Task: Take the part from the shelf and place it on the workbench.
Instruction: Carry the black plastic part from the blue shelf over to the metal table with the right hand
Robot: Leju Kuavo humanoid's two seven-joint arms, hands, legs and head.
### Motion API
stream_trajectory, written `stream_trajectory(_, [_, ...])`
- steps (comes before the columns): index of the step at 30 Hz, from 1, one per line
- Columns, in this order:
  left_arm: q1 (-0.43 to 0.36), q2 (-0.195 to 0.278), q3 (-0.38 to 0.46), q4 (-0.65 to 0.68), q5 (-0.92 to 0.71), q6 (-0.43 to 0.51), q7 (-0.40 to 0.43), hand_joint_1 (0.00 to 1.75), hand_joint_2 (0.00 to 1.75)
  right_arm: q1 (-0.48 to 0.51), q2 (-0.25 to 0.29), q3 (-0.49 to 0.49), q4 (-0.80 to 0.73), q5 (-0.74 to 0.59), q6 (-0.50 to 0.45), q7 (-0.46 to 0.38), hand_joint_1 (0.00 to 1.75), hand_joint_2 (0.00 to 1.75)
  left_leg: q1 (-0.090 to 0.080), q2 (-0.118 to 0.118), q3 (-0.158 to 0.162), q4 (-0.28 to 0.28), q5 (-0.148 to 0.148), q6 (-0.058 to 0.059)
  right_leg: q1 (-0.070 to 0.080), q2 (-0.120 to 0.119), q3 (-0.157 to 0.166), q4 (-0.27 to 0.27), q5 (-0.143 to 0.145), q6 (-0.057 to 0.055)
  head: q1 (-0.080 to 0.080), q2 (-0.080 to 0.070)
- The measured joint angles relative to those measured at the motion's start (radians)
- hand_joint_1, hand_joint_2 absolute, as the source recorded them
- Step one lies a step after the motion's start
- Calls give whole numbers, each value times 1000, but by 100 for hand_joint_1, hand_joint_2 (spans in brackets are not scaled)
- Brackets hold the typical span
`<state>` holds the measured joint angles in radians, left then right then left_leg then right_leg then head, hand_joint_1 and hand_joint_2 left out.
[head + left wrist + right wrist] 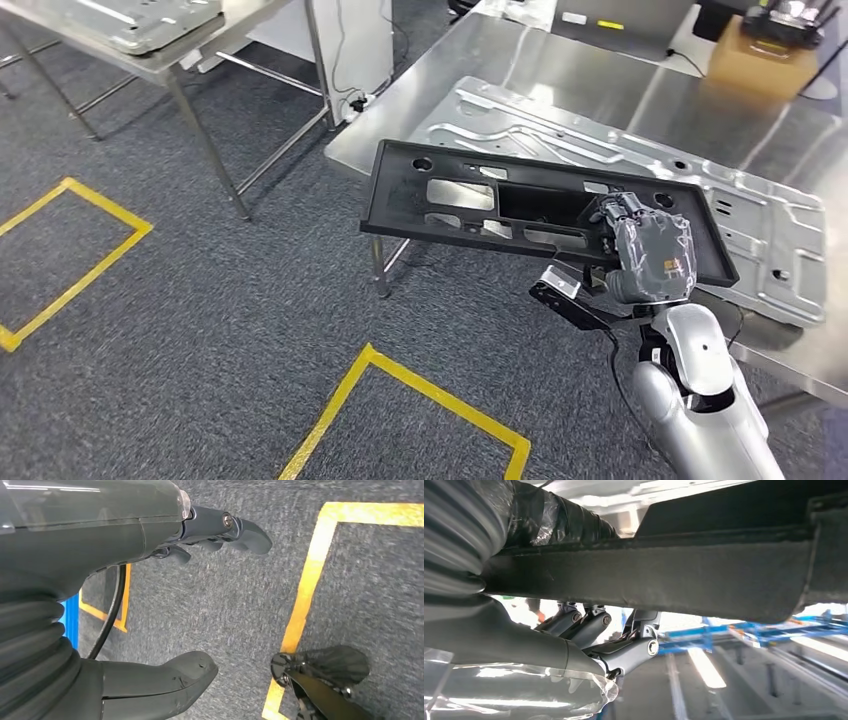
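The robot's right arm [700,400], a silver, smoothly jointed limb, is reaching up and forward from the lower right of the head view. Its right hand [650,255], grey and wrapped in clear plastic film, is gripping the near edge of a flat black plastic panel with cut-out openings [480,205], holding it roughly level and slightly tilted. In the right wrist view, the dark fingers [624,652] are curling over the panel's edge while the thumb side is lying under it. The left hand [165,595] is hanging downward, holding nothing, its thick grey thumb [165,682] and darker fingers [235,530] spread apart.
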<state>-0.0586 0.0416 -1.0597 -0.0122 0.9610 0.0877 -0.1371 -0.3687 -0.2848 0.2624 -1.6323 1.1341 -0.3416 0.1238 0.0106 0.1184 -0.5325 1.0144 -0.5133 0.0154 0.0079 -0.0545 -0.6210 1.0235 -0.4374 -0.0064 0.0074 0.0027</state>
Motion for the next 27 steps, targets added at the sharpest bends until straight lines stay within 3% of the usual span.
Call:
stream_trajectory(2, [0,0,-1,0,7,-1,1,0,175,-2,0,0,0,0,0,0,175,175,1,-33,-9,36,-29,-9,-10,25,8,-12,6,-11,-1,0])
stream_trajectory(4, [1,0,-4,0,14,-1,2,0,175,-5,0,0,1,0,0,1,175,175,3,-90,-62,153,-89,-15,-14,48,11,-17,8,-19,-1,0])
stream_trajectory(6, [4,0,-7,0,23,-2,2,0,175,-4,0,0,4,-1,0,1,175,175,3,-109,-126,269,-124,-17,-13,75,11,-15,7,-21,-1,0])
stream_trajectory(7, [5,0,-9,0,28,-2,2,0,175,-3,0,0,6,-1,0,1,175,175,3,-111,-140,283,-114,-17,-12,90,11,-13,6,-21,-1,0])
stream_trajectory(9, [6,1,-14,0,37,-2,2,0,175,-2,0,0,8,-1,0,1,175,175,3,-124,-114,194,-39,-12,-12,121,12,-6,2,-17,-1,0])
stream_trajectory(11, [7,3,-19,0,43,-2,3,0,175,-4,1,0,9,-2,0,2,175,175,5,-165,-66,70,22,-3,-11,146,8,5,-4,-10,-1,0])
stream_trajectory(13, [6,4,-23,1,45,-2,3,0,175,-4,0,0,10,-2,0,2,175,175,5,-184,-47,24,31,5,-13,167,1,10,-4,1,-1,0])
stream_trajectory(15, [3,2,-28,1,45,-2,3,0,175,-3,0,0,11,-3,-1,2,175,175,5,-161,-43,16,36,15,-16,184,-4,8,-1,14,-1,0])
stream_trajectory(17, [1,1,-31,2,45,-1,3,0,175,-4,-2,0,11,-1,-1,2,175,175,9,-139,-36,4,43,29,-14,149,-18,37,-21,24,0,0])
stream_trajectory(19, [3,2,-33,3,48,0,4,0,175,-7,-3,0,12,10,-1,7,175,175,9,-122,-32,-2,44,36,-15,85,-67,140,-77,33,2,0])
stream_trajectory(21, [4,2,-36,3,53,0,6,0,175,-7,-3,1,16,35,4,18,175,175,8,-109,-32,-1,42,36,-21,60,-122,252,-118,40,2,0])
stream_trajectory(22, [4,2,-37,3,56,0,7,0,175,-7,-2,1,20,48,10,25,175,175,8,-102,-32,-1,41,35,-23,57,-130,266,-113,41,2,0])
stream_trajectory(23, [4,1,-39,3,60,0,8,0,175,-8,-2,1,23,58,18,31,175,175,8,-98,-30,-1,40,34,-24,55,-117,241,-90,41,2,0])
stream_trajectory(25, [3,0,-41,3,64,0,9,0,175,-10,-2,2,28,66,31,37,175,175,7,-92,-26,-1,37,30,-21,49,-46,106,-28,32,2,0])
stream_trajectory(27, [2,0,-42,3,65,0,9,0,175,-16,-2,2,30,69,35,38,175,175,3,-89,-24,1,32,24,-15,42,6,5,2,23,2,0])
